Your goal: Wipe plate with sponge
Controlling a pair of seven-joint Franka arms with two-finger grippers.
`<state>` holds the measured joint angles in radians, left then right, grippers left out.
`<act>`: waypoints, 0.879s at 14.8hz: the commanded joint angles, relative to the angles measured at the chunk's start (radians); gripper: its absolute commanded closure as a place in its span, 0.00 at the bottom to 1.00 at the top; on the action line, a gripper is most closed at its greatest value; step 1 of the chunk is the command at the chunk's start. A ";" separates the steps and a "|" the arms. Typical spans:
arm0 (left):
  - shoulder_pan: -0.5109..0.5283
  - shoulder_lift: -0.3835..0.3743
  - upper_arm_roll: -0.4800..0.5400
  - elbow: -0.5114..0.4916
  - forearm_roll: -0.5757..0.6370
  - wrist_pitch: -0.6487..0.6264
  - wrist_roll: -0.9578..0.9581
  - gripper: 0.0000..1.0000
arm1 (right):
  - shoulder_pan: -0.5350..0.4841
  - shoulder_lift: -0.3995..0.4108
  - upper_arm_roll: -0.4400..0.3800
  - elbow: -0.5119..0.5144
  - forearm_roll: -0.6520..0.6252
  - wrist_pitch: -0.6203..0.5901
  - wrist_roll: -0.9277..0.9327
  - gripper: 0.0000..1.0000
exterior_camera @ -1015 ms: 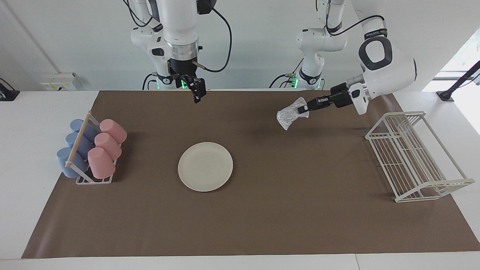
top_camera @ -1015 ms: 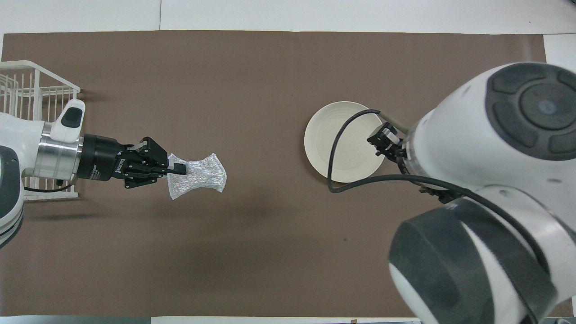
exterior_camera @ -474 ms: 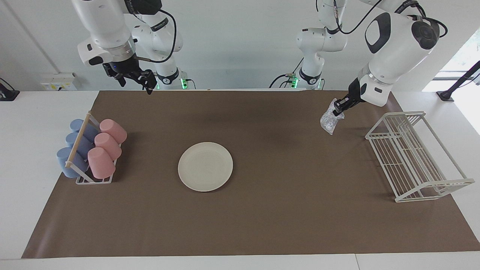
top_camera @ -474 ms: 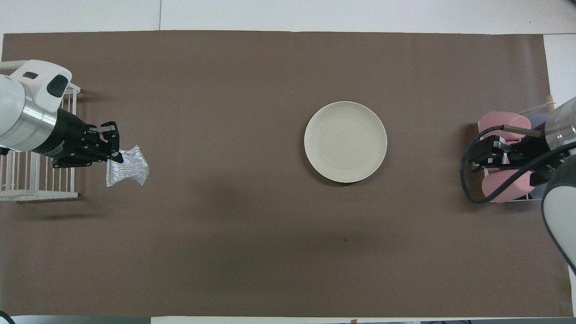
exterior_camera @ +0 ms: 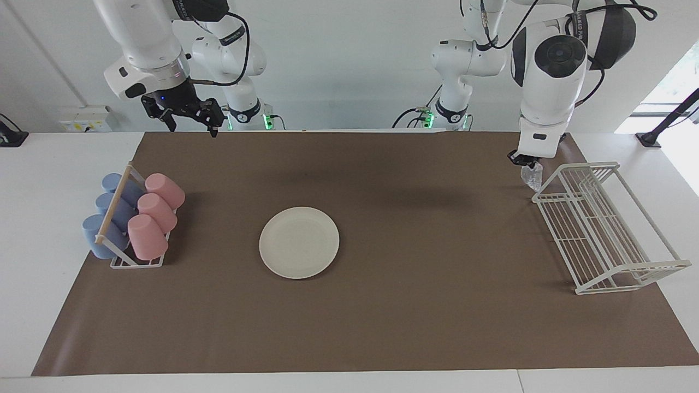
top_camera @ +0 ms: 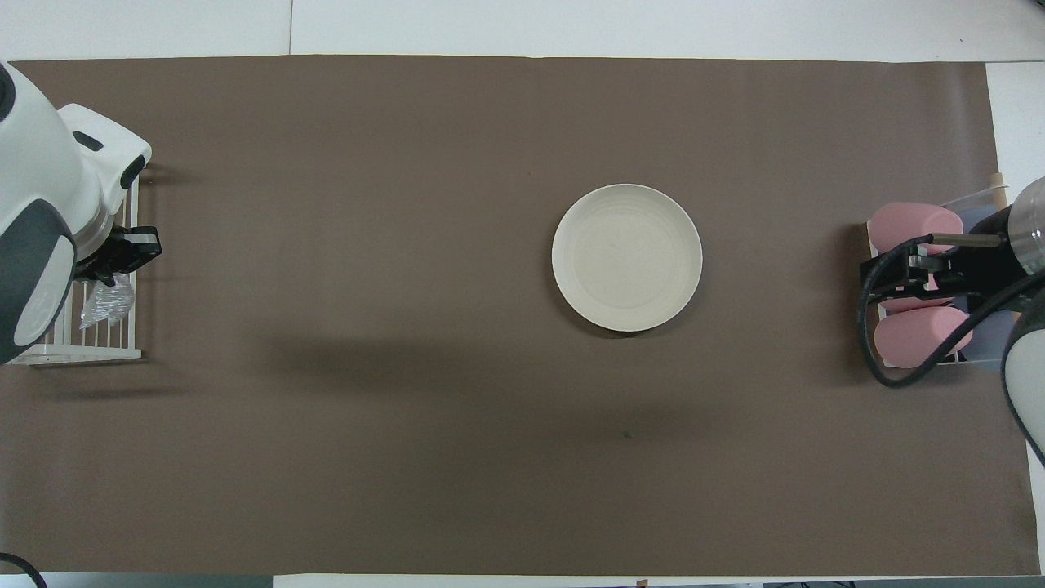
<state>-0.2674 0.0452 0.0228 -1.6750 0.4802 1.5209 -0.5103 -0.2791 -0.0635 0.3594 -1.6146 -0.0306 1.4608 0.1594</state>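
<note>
At the right arm's end of the counter (exterior_camera: 33,229), a white wire cup rack (exterior_camera: 123,248) with a wooden rail holds smooth cylindrical cups lying on their sides, three pink cups (exterior_camera: 153,215) and three blue cups (exterior_camera: 109,213). The right end effector (exterior_camera: 191,121) hangs in the air over the robot-side edge of the brown mat (exterior_camera: 382,316) above that rack, fingers spread wide and holding nothing. The plate (exterior_camera: 299,242), round, flat, matte cream-white with a shallow rim, lies bare on the mat about midway between the two end effectors, well apart from both. The left end effector (exterior_camera: 523,160) points downward just beside the robot-side corner of the white wire dish rack (exterior_camera: 606,229), fingertips clamped together on the sponge (exterior_camera: 531,177). The sponge, a crumpled silvery-grey glittery pad, dangles below those fingertips, close against the rack's corner wires; contact with the wires cannot be determined. In the overhead view the sponge (top_camera: 106,300) appears over the rack's grid (top_camera: 90,335).
</note>
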 commanded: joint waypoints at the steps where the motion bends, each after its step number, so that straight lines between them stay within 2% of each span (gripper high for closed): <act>1: -0.016 0.033 0.003 -0.003 0.200 -0.005 -0.008 1.00 | -0.003 0.010 -0.029 -0.004 0.015 0.046 -0.081 0.00; 2: -0.016 0.042 0.003 -0.023 0.260 0.020 -0.007 1.00 | 0.064 0.022 -0.080 0.002 0.014 0.044 -0.090 0.00; 4: -0.004 0.044 0.005 -0.078 0.358 0.083 -0.007 1.00 | 0.196 0.059 -0.237 0.024 0.006 0.044 -0.135 0.00; 6: 0.000 0.057 0.008 -0.118 0.400 0.096 -0.008 1.00 | 0.230 0.096 -0.264 0.091 -0.014 0.044 -0.191 0.00; 7: 0.000 0.059 0.008 -0.152 0.467 0.107 -0.005 1.00 | 0.259 0.093 -0.281 0.096 -0.025 0.033 -0.199 0.00; 9: 0.011 0.058 0.008 -0.224 0.538 0.139 -0.011 1.00 | 0.316 0.080 -0.362 0.085 -0.012 -0.009 -0.196 0.00; 13: 0.042 0.099 0.008 -0.261 0.580 0.194 -0.120 1.00 | 0.321 0.065 -0.393 0.062 -0.011 -0.011 -0.201 0.00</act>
<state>-0.2392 0.1356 0.0342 -1.8993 1.0300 1.6750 -0.5598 0.0352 0.0113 -0.0175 -1.5502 -0.0387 1.4637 -0.0132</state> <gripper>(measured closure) 0.952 0.000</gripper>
